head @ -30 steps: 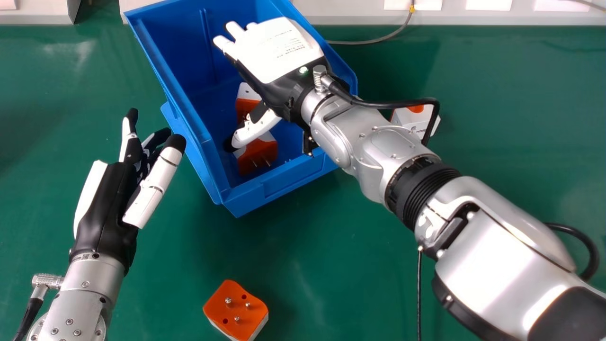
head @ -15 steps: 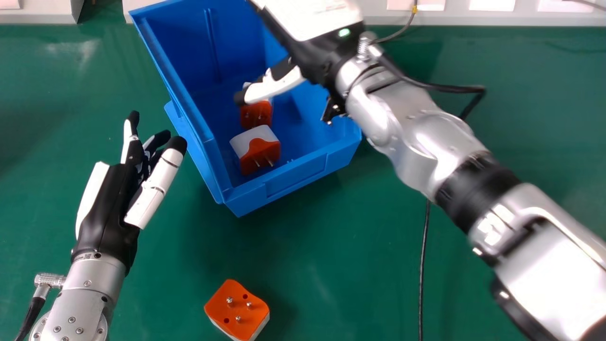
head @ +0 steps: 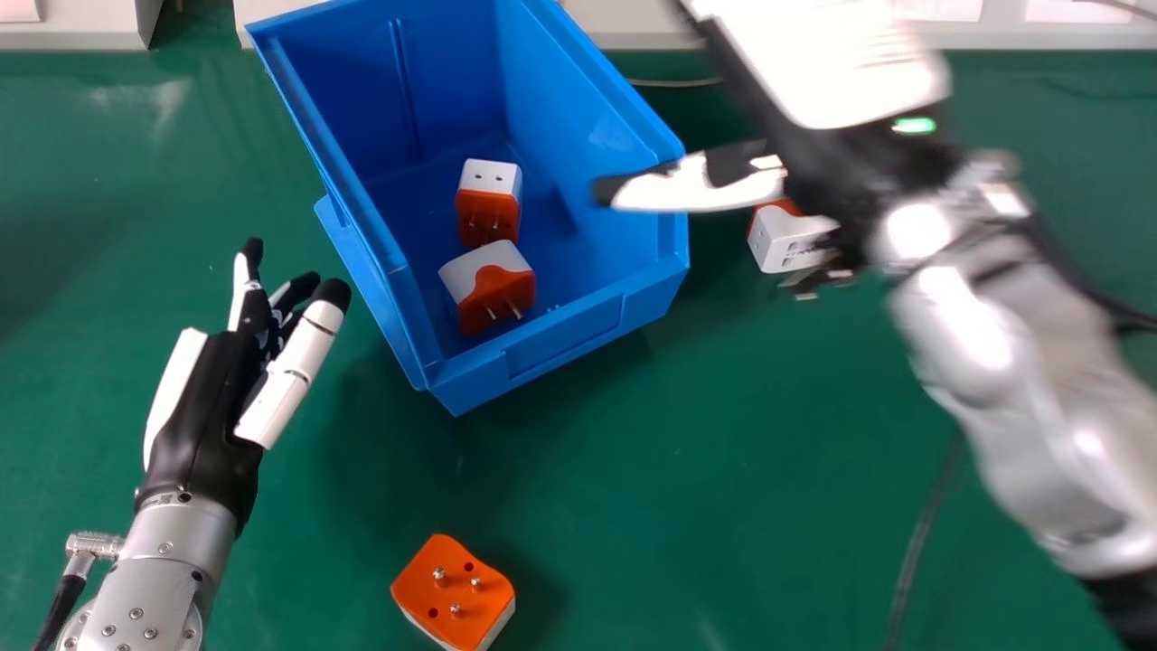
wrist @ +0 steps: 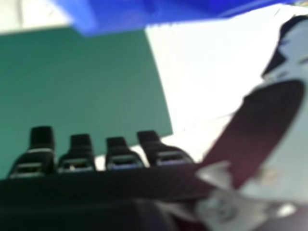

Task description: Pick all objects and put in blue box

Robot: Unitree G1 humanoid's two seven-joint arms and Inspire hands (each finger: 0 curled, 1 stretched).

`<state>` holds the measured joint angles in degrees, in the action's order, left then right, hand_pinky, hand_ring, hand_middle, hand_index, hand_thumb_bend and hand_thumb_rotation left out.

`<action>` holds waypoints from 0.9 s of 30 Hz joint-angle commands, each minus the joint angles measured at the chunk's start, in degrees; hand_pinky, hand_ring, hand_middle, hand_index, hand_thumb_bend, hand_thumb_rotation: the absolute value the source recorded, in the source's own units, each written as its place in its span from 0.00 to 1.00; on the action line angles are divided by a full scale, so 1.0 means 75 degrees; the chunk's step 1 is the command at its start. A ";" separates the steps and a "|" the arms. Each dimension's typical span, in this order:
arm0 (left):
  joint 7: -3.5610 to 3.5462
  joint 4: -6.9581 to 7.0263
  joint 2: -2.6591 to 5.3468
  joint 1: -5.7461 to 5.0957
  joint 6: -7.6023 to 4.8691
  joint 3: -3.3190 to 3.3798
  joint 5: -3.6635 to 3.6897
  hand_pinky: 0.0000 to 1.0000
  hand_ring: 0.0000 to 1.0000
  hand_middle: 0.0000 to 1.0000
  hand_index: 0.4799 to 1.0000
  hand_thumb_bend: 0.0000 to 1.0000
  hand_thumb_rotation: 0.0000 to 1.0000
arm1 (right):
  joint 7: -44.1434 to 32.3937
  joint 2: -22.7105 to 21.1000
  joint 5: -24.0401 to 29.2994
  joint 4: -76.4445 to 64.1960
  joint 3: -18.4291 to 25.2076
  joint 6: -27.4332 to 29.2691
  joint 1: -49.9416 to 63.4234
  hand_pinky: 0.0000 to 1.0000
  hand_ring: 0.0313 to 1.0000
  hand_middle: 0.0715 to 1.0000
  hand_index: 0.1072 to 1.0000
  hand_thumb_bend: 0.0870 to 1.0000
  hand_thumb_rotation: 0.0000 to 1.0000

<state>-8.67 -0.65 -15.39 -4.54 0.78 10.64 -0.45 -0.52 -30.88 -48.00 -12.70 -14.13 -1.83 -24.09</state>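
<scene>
The right hand (head: 827, 68) is empty, its fingers (wrist: 80, 150) spread wide, and its thumb (head: 700, 192) appears over the right rim of the blue box (head: 565, 336). Two plugs, a rear plug (head: 488, 210) and a front plug (head: 491, 287), already lie inside; a white-faced plug (head: 783, 244) sits on the table (head: 633, 506) just beyond the box's right side, partly behind the right wrist, and an orange-topped plug (head: 455, 583) lies pins up at the near edge of the view. The step in hand is probably to lift the open right hand away from the box after letting go of a plug inside. To do it well, the hand should clear the rim with its thumb. The gap between plug and box looks narrow, so moving the thumb there calls for care; a bump could shift the box. There is more room on the right and nearer the robot, though a black cable (head: 920, 542) runs under the arm. The left hand (head: 201, 402), fingers loosely open, is left of the box.
</scene>
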 commanded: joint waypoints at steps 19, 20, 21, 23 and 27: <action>-0.0021 -0.0315 -0.0207 0.0282 -0.0591 0.0165 0.0126 0.88 0.92 0.94 0.92 0.54 0.81 | -0.0167 -0.0954 0.0044 0.0768 0.1516 0.0664 0.1477 0.92 0.98 1.00 0.96 0.57 0.60; -0.0018 -0.0361 -0.0208 0.0300 -0.0617 0.0167 0.0122 0.88 0.92 0.94 0.92 0.54 0.81 | -0.0202 -0.0955 0.0022 0.0870 0.1484 0.0656 0.1452 0.92 0.98 1.00 0.97 0.57 0.60; -0.0016 -0.0398 -0.0207 0.0313 -0.0640 0.0169 0.0120 0.88 0.92 0.94 0.92 0.54 0.81 | -0.0226 -0.0955 -0.0002 0.0965 0.1449 0.0652 0.1424 0.92 0.97 1.00 0.97 0.57 0.59; -0.0010 -0.0446 -0.0201 0.0330 -0.0677 0.0171 0.0120 0.88 0.92 0.94 0.92 0.54 0.81 | -0.0272 -0.0959 -0.0085 0.1196 0.1334 0.0648 0.1316 0.91 0.97 1.00 0.97 0.57 0.59; -0.0010 -0.0423 -0.0185 0.0323 -0.0681 0.0173 0.0143 0.88 0.92 0.94 0.92 0.54 0.81 | -0.0331 -0.0978 -0.0184 0.1661 0.1115 0.0708 0.1038 0.91 0.97 1.00 0.97 0.57 0.59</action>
<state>-8.79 -4.66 -16.48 -2.79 -3.11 11.63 0.01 -3.03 -36.96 -49.27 -0.67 -5.57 3.13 -13.24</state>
